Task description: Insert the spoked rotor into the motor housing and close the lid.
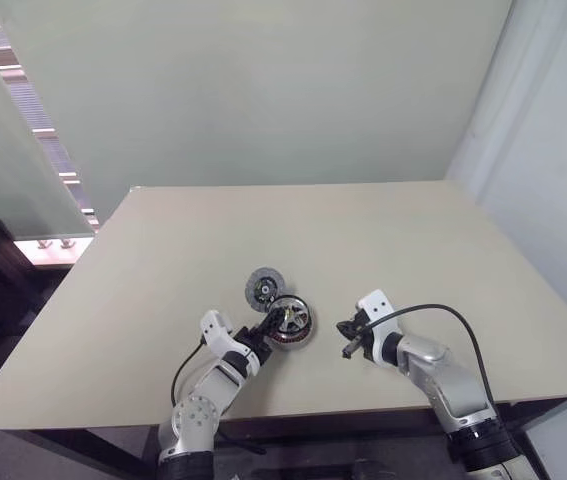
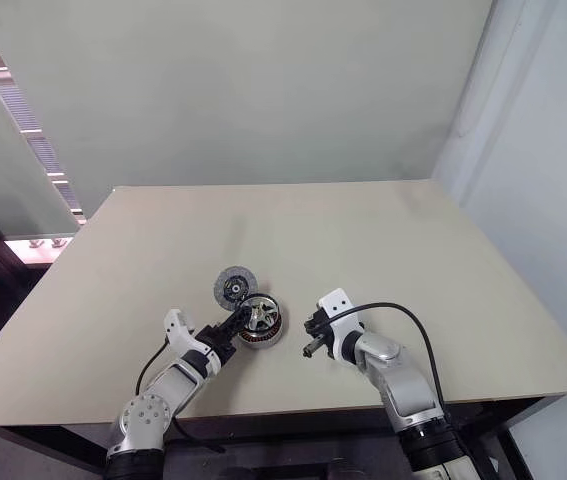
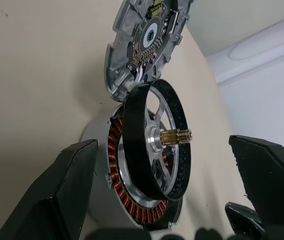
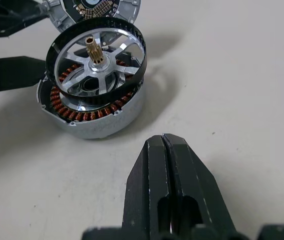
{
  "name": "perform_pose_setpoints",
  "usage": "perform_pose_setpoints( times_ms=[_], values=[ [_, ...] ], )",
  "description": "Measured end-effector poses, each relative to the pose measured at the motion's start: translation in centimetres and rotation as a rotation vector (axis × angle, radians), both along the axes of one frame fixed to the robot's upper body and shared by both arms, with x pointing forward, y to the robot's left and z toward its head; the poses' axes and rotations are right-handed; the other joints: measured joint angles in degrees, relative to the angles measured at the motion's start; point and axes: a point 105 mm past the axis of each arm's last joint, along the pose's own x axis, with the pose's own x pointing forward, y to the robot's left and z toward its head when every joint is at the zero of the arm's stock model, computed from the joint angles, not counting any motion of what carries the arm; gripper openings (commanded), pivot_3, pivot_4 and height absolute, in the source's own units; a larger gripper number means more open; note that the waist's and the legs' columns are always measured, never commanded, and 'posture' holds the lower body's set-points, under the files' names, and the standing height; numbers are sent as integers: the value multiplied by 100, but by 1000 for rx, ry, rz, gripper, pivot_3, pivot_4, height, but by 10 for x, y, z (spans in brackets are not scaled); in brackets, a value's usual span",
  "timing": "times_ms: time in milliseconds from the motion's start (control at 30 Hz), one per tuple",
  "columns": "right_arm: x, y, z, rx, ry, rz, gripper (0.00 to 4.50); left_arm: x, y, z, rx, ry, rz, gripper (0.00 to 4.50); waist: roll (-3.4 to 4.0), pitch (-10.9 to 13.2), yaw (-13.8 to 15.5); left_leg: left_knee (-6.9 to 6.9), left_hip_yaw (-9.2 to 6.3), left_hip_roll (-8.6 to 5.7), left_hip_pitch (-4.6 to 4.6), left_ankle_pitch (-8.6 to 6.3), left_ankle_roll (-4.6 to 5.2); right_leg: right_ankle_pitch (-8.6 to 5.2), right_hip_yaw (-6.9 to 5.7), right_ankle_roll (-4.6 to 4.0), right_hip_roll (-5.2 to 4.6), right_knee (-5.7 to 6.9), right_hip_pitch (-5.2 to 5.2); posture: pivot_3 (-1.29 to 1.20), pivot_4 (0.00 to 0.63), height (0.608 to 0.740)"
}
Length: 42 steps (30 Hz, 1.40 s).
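On the beige table [image 1: 383, 240] we see the motor housing [image 4: 94, 122], a round silvery part with a ring of copper-coloured windings, lying near the table's front edge between the two arms. The spoked rotor [image 4: 97, 60], a black ring with silvery spokes and a brass pinion at its hub, rests tilted on top of the housing, one side sunk in, the other raised above the windings. The lid [image 3: 144, 42], a grey disc showing a circuit board on its inner face, lies just behind the housing, its rim touching or nearly touching it; we cannot tell which.

We find the left gripper [image 3: 167, 187] with its jaws spread wide, one black finger on either side of the housing and rotor, neither visibly touching them. The right gripper [image 4: 164, 150] sits on the housing's other side, apart from it, its two fingers pressed together and holding nothing.
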Motion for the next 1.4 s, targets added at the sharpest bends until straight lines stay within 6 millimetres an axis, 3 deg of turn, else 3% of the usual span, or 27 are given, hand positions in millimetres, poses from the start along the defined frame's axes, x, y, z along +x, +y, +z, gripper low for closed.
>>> perform_pose_setpoints(
  times_ms=[467, 700, 1100, 1400],
  values=[
    [0, -1, -1, -1, 1, -9, 0, -8, 3, 17, 10, -67, -10, 4486, 0, 0, -1, 1, 1, 1, 1, 0, 0, -1, 0, -1, 0, 1, 0, 0, 0, 740],
    [0, 0, -1, 3, 1, -8, 0, -12, -3, 14, 9, -51, -41, 4486, 0, 0, -1, 0, 0, 2, 1, 0, 0, 0, 0, 0, 0, 1, -1, 0, 0, 740],
    [0, 0, -1, 3, 2, -12, 0, 8, -9, 9, 3, -24, -48, 4486, 0, 0, 1, 4, -1, -2, 2, 0, 0, 1, 0, 1, 0, 1, 5, 0, 0, 740],
    [-2, -4, -5, -1, 14, -28, 0, 10, -7, 7, -1, -6, -20, 4486, 0, -1, -1, 2, -1, -1, 4, 0, 0, 1, 1, 2, 1, 2, 5, 0, 0, 740]
  ],
)
